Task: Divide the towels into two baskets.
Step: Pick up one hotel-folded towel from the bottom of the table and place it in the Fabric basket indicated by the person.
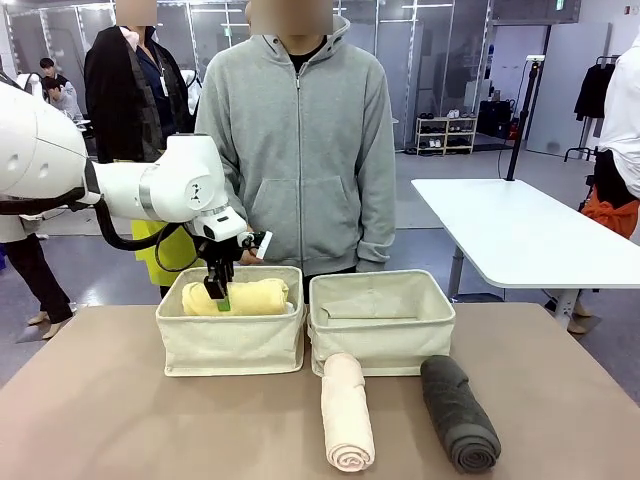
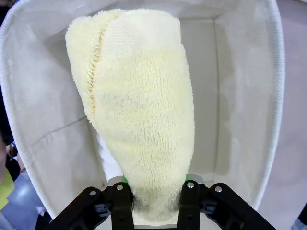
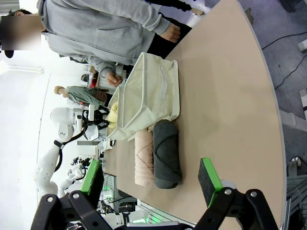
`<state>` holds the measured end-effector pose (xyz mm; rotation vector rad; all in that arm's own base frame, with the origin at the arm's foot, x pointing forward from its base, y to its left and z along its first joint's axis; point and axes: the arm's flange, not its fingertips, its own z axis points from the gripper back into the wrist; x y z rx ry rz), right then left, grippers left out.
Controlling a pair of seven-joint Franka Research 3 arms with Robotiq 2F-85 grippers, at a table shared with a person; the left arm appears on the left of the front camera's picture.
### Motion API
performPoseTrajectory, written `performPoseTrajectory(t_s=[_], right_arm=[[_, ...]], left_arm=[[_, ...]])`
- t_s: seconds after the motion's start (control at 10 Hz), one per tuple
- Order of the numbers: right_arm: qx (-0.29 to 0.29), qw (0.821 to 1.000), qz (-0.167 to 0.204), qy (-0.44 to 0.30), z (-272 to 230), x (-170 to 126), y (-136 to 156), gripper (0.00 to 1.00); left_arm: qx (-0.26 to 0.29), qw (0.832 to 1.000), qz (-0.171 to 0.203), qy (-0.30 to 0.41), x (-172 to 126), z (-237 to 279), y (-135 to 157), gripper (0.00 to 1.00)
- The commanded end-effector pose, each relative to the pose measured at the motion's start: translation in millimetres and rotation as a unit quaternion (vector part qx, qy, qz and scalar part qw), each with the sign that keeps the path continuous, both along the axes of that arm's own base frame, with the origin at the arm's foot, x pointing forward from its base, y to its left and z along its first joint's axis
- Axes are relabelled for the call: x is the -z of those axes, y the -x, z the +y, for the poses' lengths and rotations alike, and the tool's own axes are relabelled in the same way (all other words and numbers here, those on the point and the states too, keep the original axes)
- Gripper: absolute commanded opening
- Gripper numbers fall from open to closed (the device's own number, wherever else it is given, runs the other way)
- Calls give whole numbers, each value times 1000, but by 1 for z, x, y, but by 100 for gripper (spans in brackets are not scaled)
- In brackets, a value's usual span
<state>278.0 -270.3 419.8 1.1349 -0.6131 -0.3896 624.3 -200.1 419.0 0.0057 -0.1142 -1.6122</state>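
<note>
Two cream baskets stand side by side. In the left basket [image 1: 230, 345] lies a pale yellow towel [image 1: 245, 297], with my left gripper [image 1: 218, 292] reaching down into the basket onto it. In the left wrist view the yellow towel [image 2: 144, 120] is pinched between the fingers [image 2: 122, 203], and a strip of white cloth [image 2: 108, 162] shows beneath it. The right basket [image 1: 380, 345] holds nothing. In front of it on the table lie a peach-pink towel [image 1: 346, 410] and a dark grey towel [image 1: 458, 412]. My right gripper [image 3: 149, 165] hangs open above the table, away from both towels.
A person in a grey hoodie [image 1: 300, 150] stands right behind the baskets, one hand near the left basket's far rim. The brown table [image 1: 120, 420] has free room left of the towels. A white table [image 1: 520, 235] stands at the far right.
</note>
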Motion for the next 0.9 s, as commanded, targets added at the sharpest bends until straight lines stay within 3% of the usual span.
performPoseTrajectory(t_s=[0.0,0.1,0.2,0.6,0.7,0.8], right_arm=[[1,1000,-6,-4,-1,-3,1,100],[1,1000,-6,-4,-1,-3,1,100],[1,1000,-6,-4,-1,-3,1,100],[1,1000,-6,-4,-1,-3,1,100],[1,1000,-6,-4,-1,-3,1,100],[1,1000,-6,-4,-1,-3,1,100]], left_arm=[[-3,1000,-10,0,-6,0,-6,57],[-6,1000,-14,-2,-8,0,-4,83],[-9,1000,-14,-9,-9,0,-2,100],[-24,999,-22,6,-32,2,20,100],[-5,1000,-10,-1,-11,-3,0,100],[-5,1000,-10,-1,-11,-3,0,100]])
